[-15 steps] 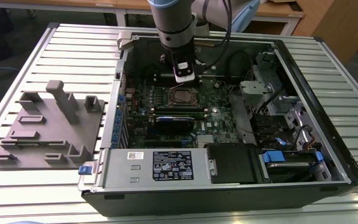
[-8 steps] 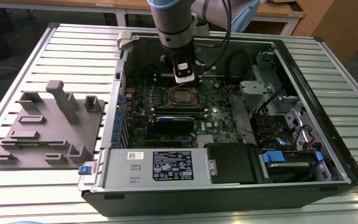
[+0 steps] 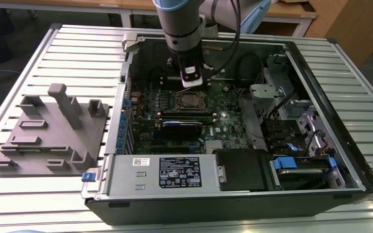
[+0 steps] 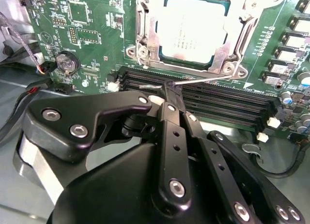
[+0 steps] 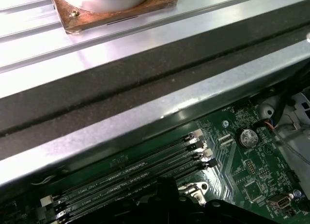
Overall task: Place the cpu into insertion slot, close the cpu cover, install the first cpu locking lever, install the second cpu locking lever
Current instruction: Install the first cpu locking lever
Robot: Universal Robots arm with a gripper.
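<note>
Second wrist view: the silver-topped cpu [image 4: 193, 30] lies in the insertion slot [image 4: 226, 67], framed by the shiny metal cpu cover [image 4: 145, 33]. The black gripper [image 4: 168, 90], jaws pressed together, touches a thin wire locking lever [image 4: 208, 79] beside long black memory slots [image 4: 227, 105] on the green motherboard [image 4: 87, 37].

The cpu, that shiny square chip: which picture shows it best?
The second wrist view. There the cpu is close up, and its silver top looks big and clear. In the exterior view the cpu is just a tiny grey square far away. The first wrist view looks at the memory slots.
</note>
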